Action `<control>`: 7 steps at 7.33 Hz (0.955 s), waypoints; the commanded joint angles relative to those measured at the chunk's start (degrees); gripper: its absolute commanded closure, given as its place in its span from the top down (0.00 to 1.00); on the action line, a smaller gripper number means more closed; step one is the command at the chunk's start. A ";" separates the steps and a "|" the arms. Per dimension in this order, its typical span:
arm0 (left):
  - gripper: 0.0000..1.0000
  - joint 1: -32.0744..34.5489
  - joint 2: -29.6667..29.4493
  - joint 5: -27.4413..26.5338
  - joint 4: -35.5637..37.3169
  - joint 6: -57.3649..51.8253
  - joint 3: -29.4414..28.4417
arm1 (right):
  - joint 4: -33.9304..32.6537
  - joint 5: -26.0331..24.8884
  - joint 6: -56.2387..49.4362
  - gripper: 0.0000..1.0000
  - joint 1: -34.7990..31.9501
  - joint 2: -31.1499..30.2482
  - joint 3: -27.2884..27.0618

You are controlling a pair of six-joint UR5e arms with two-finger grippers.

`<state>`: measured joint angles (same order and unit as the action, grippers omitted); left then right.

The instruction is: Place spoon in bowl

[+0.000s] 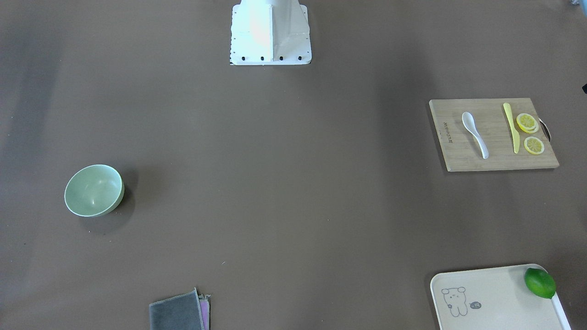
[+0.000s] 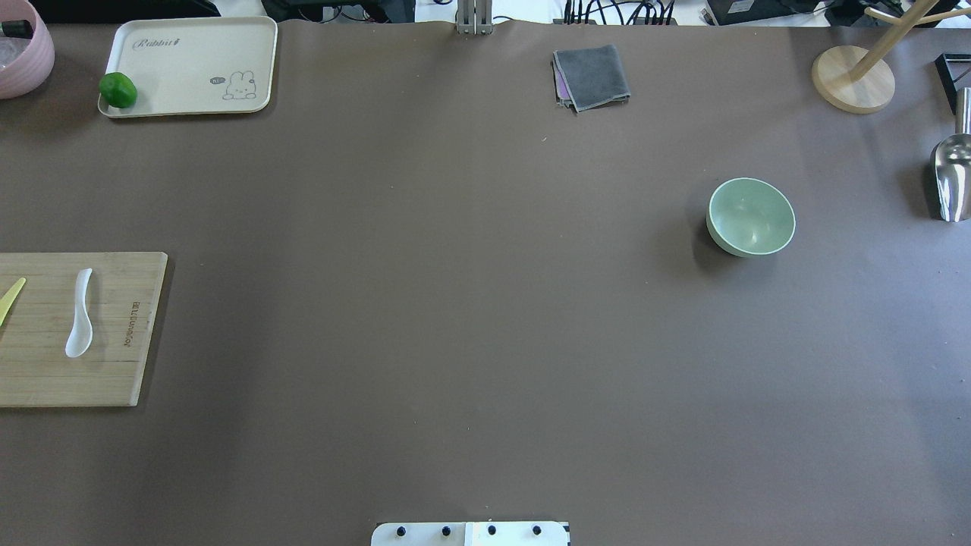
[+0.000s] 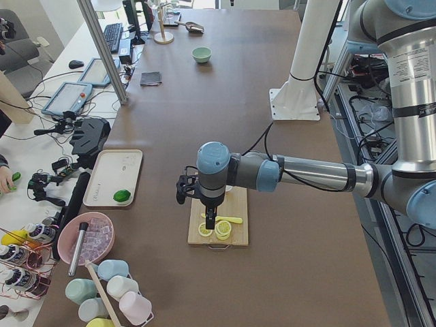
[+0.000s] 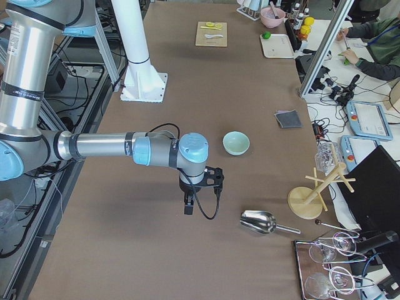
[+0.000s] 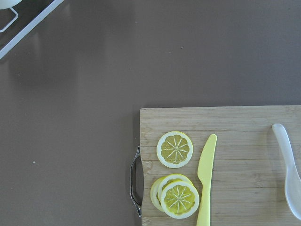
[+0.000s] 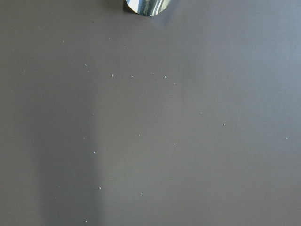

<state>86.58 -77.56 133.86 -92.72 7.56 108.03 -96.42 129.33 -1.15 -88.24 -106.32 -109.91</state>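
While the white soup spoon [image 1: 474, 134] lies on the wooden cutting board [image 1: 463, 158] beside the yellow plastic knife [image 1: 511, 127], the mint-green bowl [image 1: 94, 190] is seen well apart across the table [image 1: 293, 183]. The left gripper [image 3: 209, 225] is held above the board, the right gripper [image 4: 188, 208] above bare table; finger spread cannot be told for either.

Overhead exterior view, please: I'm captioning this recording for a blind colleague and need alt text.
A white spoon lies on a wooden cutting board at the left edge of the brown table, far from an empty mint-green bowl on the right. A tray with a lime, a grey cloth and a metal scoop sit along the edges; no arm shows.
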 commanded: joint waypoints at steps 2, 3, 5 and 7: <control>0.98 -0.01 -0.14 0.09 -0.09 0.00 0.34 | 0.00 0.04 0.01 1.00 0.00 0.41 0.05; 0.98 -0.01 0.04 0.00 0.00 0.00 1.21 | 0.00 -0.04 0.01 1.00 0.00 0.41 -0.04; 0.98 -0.09 -0.48 -0.09 -0.44 -0.09 1.22 | 2.87 -0.13 -0.08 1.00 0.00 0.67 0.05; 0.98 -0.09 -3.28 0.00 -0.44 0.35 1.31 | 10.16 -0.22 -0.08 1.00 0.00 0.50 0.57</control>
<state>86.49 -79.07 133.80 -93.13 7.55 109.32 -90.77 129.19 -1.19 -88.24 -105.77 -109.58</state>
